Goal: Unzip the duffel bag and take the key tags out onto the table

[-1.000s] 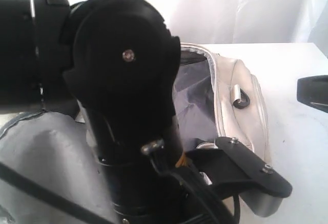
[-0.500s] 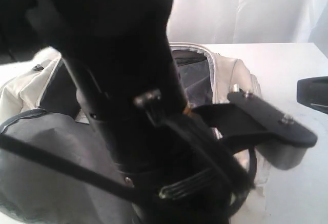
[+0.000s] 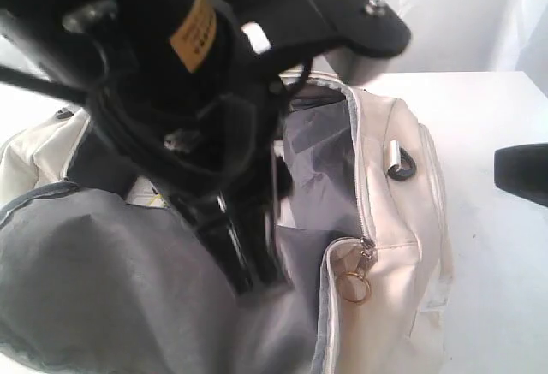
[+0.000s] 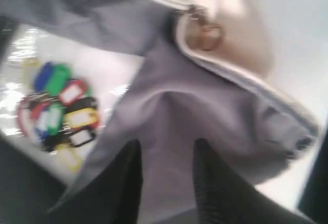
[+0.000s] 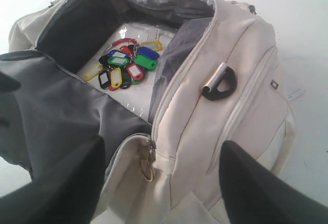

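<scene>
The cream duffel bag [image 3: 394, 220] lies unzipped on the white table [image 3: 497, 288], its dark grey lining flap [image 3: 103, 288] folded out toward the front. Inside, the key tags [image 5: 125, 67] rest on a clear plastic packet; they also show as a bright bunch of key tags [image 4: 59, 106] in the left wrist view. My left gripper [image 4: 167, 143] is open, pointing down over the grey lining at the bag's mouth, a short way from the tags. My right gripper [image 5: 163, 142] hangs partly open beside the bag, holding nothing.
A brass ring zipper pull [image 3: 354, 287] dangles at the near end of the zipper. A black D-ring on a satin strap [image 3: 401, 167] sits on the bag's side. My bulky left arm [image 3: 171, 92] blocks much of the exterior view. White curtain behind.
My left arm has swung up and raised its gripper above the bag's opening, uncovering the zipper end and ring pull. The right gripper has stayed put.
</scene>
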{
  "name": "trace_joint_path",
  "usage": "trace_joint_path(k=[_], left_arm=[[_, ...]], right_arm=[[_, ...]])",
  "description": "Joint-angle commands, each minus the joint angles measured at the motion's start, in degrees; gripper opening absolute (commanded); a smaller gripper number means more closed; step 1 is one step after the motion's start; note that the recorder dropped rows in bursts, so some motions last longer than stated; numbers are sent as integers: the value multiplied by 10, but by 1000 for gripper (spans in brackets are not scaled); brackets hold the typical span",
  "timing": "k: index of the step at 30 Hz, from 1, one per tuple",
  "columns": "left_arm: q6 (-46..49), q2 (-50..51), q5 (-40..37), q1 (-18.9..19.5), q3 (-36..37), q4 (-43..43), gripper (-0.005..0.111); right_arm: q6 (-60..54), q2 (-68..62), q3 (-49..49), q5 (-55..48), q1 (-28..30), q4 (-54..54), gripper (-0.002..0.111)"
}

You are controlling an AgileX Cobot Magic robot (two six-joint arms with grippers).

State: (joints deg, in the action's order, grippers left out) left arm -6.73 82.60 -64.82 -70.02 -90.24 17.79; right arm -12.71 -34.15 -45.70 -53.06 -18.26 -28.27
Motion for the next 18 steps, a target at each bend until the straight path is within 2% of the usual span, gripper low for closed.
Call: trace_joint_path(k=[1,4,7,10,13,14,16,18], left_arm=[[-47,-13,-51,-3,-4,159,16],[-48,-12,-51,9,-4,221,0],[-47,-12,-51,49,4,239,0],[-28,-12,-51,114,20,216,0],[35,-12,-22,195,30,98,0],[67,-12,-11,227,30,30,0],[133,-12,25,285,30,-91,0],[153,-12,62,327,30,-160,0]], right_arm=[[-17,4,-5,-3,0,-2,59],[-26,-5,-5,-7,0,-2,53],[-33,-23,-5,-2,0,-1,44],[-43,-49,-5,19,0,15,30],[-36,-78,-5,49,0,77,9],[-28,-85,-5,54,0,102,1],[8,-98,-5,58,0,150,0],[42,-107,-5,68,0,188,0]])
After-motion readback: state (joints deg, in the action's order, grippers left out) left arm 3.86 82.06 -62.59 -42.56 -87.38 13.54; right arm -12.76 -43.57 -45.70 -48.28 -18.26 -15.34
